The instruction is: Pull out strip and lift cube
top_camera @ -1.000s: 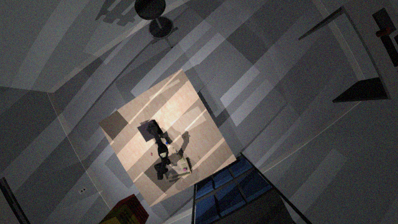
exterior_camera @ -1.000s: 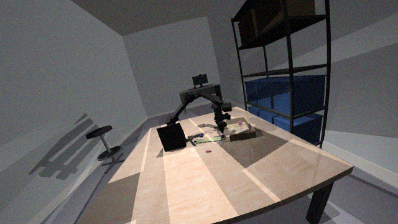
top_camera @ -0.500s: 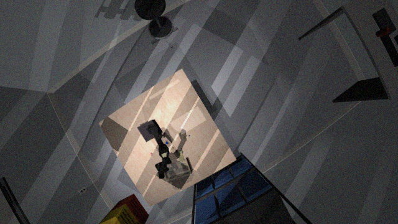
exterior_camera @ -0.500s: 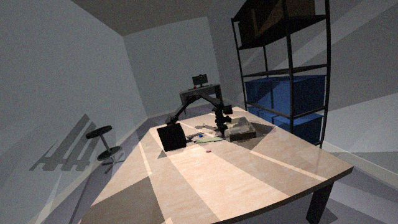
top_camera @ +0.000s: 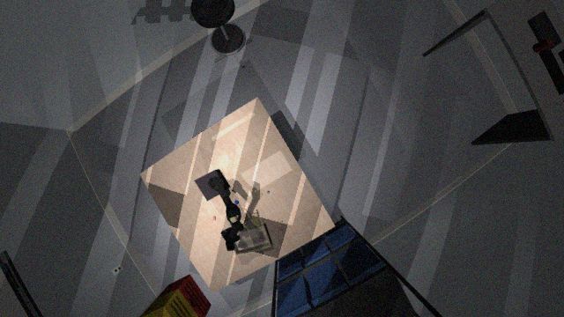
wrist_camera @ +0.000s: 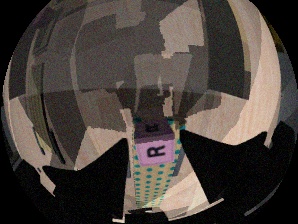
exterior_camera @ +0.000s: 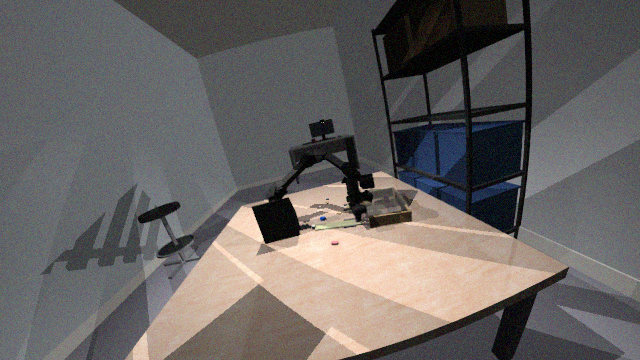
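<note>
In the wrist view a lilac cube [wrist_camera: 154, 151] with a black letter R sits on the far end of a pale strip with teal dots [wrist_camera: 152, 184]. The strip runs from the cube towards the camera. My gripper [wrist_camera: 153, 137] [exterior_camera: 359, 213] [top_camera: 232, 238] is low over the cube. It is open, with one dark finger on each side of the cube, and I cannot see either finger pressing on it. In the top and exterior views the cube is hidden behind the gripper. A greenish strip [exterior_camera: 334, 225] lies on the table beside the gripper.
A shallow wooden tray [exterior_camera: 396, 218] [top_camera: 257, 241] stands right beside the gripper. A black box [exterior_camera: 275, 220] sits at the arm's base. A small blue disc [exterior_camera: 323, 218] and a pink disc [exterior_camera: 335, 243] lie on the table [exterior_camera: 400, 280]. A tall shelf rack [exterior_camera: 466, 125] stands beyond.
</note>
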You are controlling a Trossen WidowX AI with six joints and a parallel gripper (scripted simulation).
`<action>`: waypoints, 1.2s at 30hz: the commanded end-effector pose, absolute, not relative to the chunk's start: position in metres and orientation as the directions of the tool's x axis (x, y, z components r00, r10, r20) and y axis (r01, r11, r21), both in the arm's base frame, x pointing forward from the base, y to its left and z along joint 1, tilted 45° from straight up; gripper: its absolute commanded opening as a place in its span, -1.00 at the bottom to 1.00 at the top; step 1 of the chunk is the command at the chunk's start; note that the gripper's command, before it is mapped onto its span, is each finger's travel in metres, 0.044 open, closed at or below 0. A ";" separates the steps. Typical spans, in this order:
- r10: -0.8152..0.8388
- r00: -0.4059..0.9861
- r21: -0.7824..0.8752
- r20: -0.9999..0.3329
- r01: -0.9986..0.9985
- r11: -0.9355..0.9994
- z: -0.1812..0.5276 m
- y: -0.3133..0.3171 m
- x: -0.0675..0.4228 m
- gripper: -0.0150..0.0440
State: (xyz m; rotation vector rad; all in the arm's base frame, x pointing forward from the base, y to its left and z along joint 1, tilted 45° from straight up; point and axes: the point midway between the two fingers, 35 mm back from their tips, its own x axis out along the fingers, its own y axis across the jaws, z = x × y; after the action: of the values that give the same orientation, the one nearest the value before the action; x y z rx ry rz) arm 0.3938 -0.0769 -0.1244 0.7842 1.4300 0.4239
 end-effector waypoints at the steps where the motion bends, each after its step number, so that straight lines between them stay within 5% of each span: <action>1: 0.693 0.130 0.704 -0.709 0.197 0.683 -0.128 -0.073 0.394 0.36; 6: 0.690 0.126 0.700 -0.712 0.190 0.688 -0.126 -0.075 0.394 0.00; 13: 0.690 0.126 0.700 -0.712 0.190 0.688 -0.126 -0.075 0.394 -0.16; 17: 0.690 0.126 0.700 -0.712 0.190 0.688 -0.124 -0.076 0.392 -0.49; 36: 0.693 0.127 0.702 -0.710 0.199 0.683 -0.087 -0.085 0.331 -0.49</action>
State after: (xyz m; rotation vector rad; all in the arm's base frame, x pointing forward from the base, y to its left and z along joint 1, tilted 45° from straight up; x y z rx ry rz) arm 0.3382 -0.0830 -0.0918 0.8021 1.4350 0.4206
